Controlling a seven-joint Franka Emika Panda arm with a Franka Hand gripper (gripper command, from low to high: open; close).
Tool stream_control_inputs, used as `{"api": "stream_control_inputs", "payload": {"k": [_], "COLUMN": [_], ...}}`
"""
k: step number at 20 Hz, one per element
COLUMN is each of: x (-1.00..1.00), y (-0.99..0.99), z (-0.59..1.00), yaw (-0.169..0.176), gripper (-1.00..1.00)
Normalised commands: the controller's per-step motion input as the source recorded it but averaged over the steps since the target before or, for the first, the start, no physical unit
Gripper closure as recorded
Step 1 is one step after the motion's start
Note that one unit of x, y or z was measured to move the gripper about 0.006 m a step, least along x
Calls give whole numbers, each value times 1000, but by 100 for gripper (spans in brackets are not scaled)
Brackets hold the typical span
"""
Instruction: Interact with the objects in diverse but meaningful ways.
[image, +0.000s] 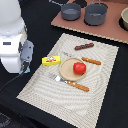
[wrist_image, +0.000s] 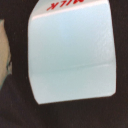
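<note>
A pale blue milk carton (wrist_image: 70, 52) fills the wrist view, lying on the black table very close under the camera; it is mostly hidden in the exterior view. A red tomato-like ball (image: 79, 68) sits on a small tan plate (image: 67, 68) on the placemat. A yellow block (image: 51, 60) lies just to the plate's left in the exterior view. A dark brown sausage stick (image: 84, 46) lies further back on the mat. The arm's white hand (image: 12, 57) hangs at the exterior view's left, off the mat. Its fingers show only in the exterior view.
A fork (image: 67, 82) and a knife (image: 91, 61) with orange handles lie beside the plate on the striped placemat (image: 45, 87). Two grey pots (image: 70, 11) (image: 95, 13) and a bowl (image: 124, 19) stand on a brown board at the back.
</note>
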Motion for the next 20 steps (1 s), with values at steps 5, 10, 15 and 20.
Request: {"api": "stream_control_inputs", "payload": {"k": [5,10,15,20], "x": [-317,-338,-327,-297], "y": [-80,-80,-62,-62], "z": [-217,-225,-217,-130], "yaw": [19,22,23,18], "gripper": [100,100,100,100]}}
